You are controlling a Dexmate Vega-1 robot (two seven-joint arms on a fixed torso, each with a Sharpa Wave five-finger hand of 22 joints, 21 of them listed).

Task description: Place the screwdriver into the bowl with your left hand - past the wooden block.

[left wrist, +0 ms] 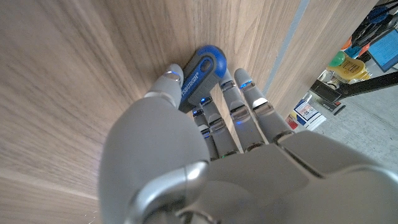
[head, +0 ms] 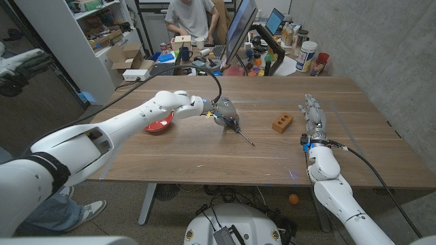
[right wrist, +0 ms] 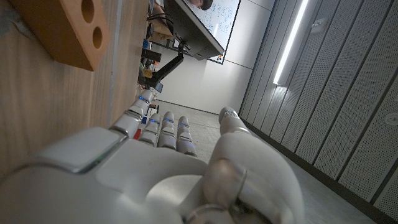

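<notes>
Head view has the left hand out mid-worktop, fingers wrapped round the screwdriver handle, shaft poking out toward the wooden block. My guess is it's gripped by the handle so the tip stays free for dropping into the red bowl, which sits just behind the forearm. Right hand waits near the block, fingers straight and holding nothing. Left wrist view adds what the head view can't: the blue handle pinched between thumb and fingers, right against the wood. Right wrist view shows 2 of the block's holes.
</notes>
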